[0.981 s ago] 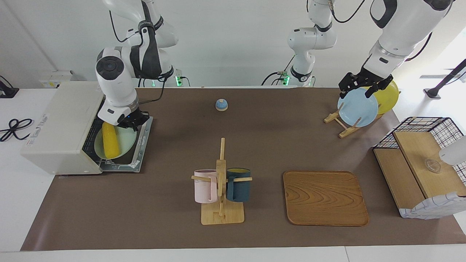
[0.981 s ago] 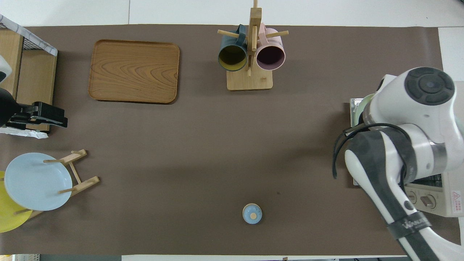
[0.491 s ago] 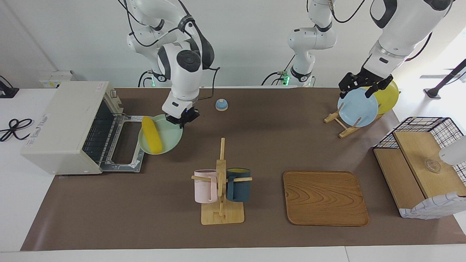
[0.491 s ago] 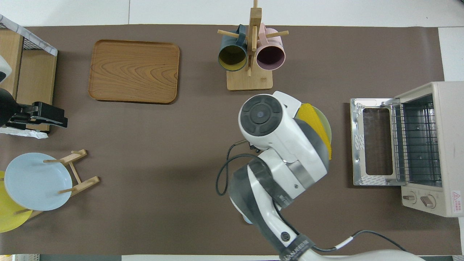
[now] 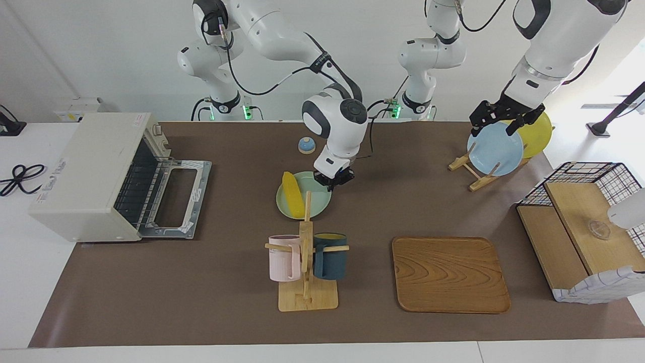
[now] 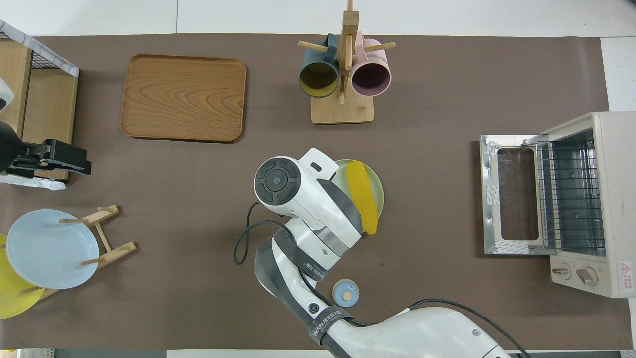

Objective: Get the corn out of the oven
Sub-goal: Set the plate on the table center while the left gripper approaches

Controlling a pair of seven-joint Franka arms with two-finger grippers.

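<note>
The yellow corn [image 5: 292, 194] lies on a pale green plate [image 5: 317, 202] at the middle of the table, out of the oven; both also show in the overhead view, the corn [image 6: 361, 195] and the plate [image 6: 378, 185]. My right gripper [image 5: 330, 180] is shut on the plate's rim. I cannot tell whether the plate rests on the table or hangs just above it. The off-white oven [image 5: 85, 171] stands at the right arm's end, its door [image 5: 176, 196] dropped open and its rack bare. My left gripper [image 5: 496, 123] waits, open, up by the plate rack.
A mug rack [image 5: 306, 257] with a pink and a dark blue mug stands just beside the green plate, farther from the robots. A wooden tray [image 5: 450, 275], a small blue bell [image 5: 306, 145], a blue plate [image 5: 495, 148] and yellow plate [image 5: 536, 133] on a stand, and a wire-and-wood basket [image 5: 584, 227] are around.
My right arm pulled the green plate with the corn out of the oven and carried it to the middle of the table. The left arm has not moved.
</note>
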